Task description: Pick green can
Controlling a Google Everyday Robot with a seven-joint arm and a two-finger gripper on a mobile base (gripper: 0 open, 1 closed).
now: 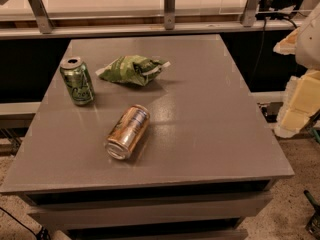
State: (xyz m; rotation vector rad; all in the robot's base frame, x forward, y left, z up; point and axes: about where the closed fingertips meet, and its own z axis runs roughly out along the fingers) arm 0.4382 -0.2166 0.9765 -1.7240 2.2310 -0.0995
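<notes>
The green can [77,81] stands upright near the left edge of the grey table [215,129]. It is shiny green with pale lettering and a silver top rim. Only pale white and yellow parts of my arm [301,96] show at the right edge of the view, off the table and far from the can. The gripper itself is partly in view.
A green foil snack bag [132,69] lies just right of the green can, further back. A gold-orange can [128,132] lies on its side in front of them, near the table's middle. A railing with metal posts [169,6] runs behind the table. Cables hang at the back right.
</notes>
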